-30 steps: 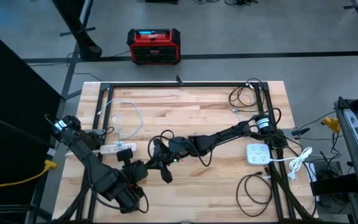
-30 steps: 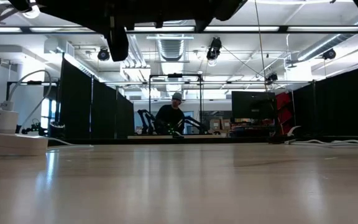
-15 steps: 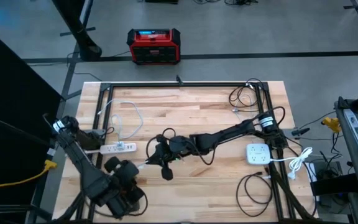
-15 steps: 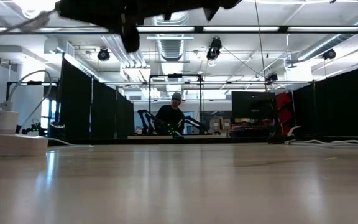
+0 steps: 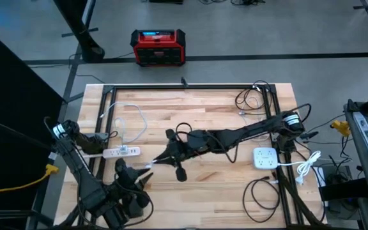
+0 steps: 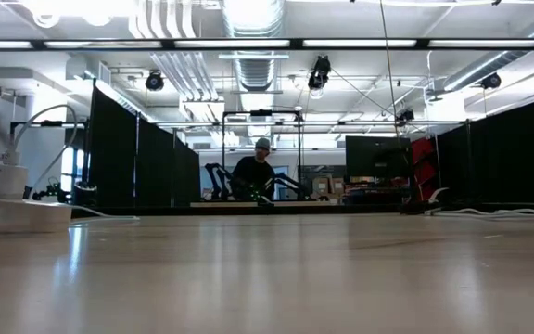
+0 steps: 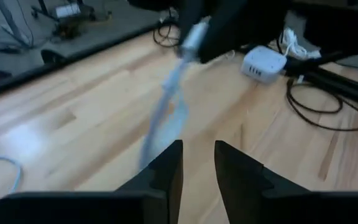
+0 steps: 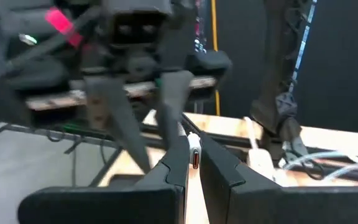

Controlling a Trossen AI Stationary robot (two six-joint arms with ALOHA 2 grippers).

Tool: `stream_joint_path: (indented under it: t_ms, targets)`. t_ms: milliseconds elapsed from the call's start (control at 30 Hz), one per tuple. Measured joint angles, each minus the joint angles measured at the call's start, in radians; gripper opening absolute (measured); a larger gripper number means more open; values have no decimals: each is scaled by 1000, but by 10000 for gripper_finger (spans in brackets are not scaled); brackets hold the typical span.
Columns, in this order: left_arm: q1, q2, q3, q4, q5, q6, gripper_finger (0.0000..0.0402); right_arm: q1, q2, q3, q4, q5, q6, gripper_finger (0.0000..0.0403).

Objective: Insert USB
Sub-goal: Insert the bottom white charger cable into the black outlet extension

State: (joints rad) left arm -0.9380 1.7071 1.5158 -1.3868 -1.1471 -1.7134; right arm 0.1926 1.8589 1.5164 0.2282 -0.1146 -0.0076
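Pale wood planks formed the table [image 5: 197, 108], framed by a black metal rail, and no brand, label or writing on anything could be read. From above, the white power strip [image 5: 121, 152] lay near the table's left edge, and the right tool [image 5: 166, 157] hung just to its right over the table's middle, closed on the white USB plug [image 5: 148, 167] whose thin cable trailed back toward the strip's side. The left tool [image 5: 135, 178] sat below the strip near the front edge, its fingers [image 7: 166, 167] parted by a narrow gap and holding nothing. Only the right wrist view showed the plug's [image 8: 194, 155] end pinched between its own fingertips, with the left arm blurred just beyond it. Only the left wrist view showed the cable [image 7: 166, 112] hanging blurred down from the right tool toward the table, and a white multi-socket adapter [image 7: 264, 63] beyond it. The high view placed that adapter [image 5: 265, 157] well to the right of the strip, near black coiled cables [image 5: 260, 191]. A red and black box [image 5: 158, 46] stood on the grey floor behind the table. The low view alone caught the strip's end [image 6: 7, 199] at the table's side, and far behind it a seated person [image 6: 256, 172] among black partitions under ceiling lights.
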Motion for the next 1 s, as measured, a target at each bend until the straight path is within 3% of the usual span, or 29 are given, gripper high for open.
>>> stream_joint_path:
  t_ms: [200, 533, 1000]
  targets:
    - [11, 4, -20, 3, -84, -3, 111, 13, -33, -1, -3, -51, -7, 11]
    - [9, 4, -47, 19, -361, 75, 176, 52, -37, -1, -14, -78, -33, 11]
    - [-33, 4, -45, 280, -380, 414, 183, 51, -38, -1, -30, -68, -45, 11]
